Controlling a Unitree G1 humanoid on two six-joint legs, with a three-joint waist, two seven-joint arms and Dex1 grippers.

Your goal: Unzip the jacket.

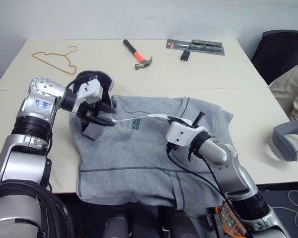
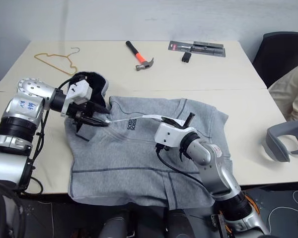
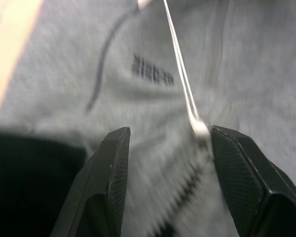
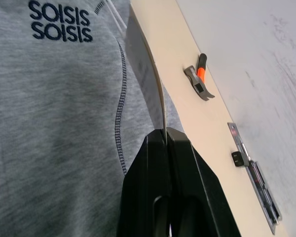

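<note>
The light grey jacket (image 1: 139, 158) lies flat on the beige table (image 1: 198, 74), its dark-lined hood (image 1: 97, 79) toward the left and its dark chest logo (image 4: 60, 20) near the collar. My left gripper (image 1: 100, 118) sits at the collar, angled down. Its fingers (image 3: 113, 163) stand open on either side of the zipper teeth (image 3: 187, 185). A thin white strip (image 1: 141, 118) runs taut from the zipper top across the chest. My right gripper (image 4: 165, 132) is shut on the strip's far end, over the jacket's middle.
At the back of the table lie a hammer (image 1: 137, 53) with an orange grip, a wire hanger (image 1: 57, 59), a packaged tool (image 1: 194, 46) and a small black item (image 1: 185, 55). A black chair (image 1: 280, 52), a person's sleeve (image 1: 293, 89) and a grey headset (image 1: 288, 141) are at the right.
</note>
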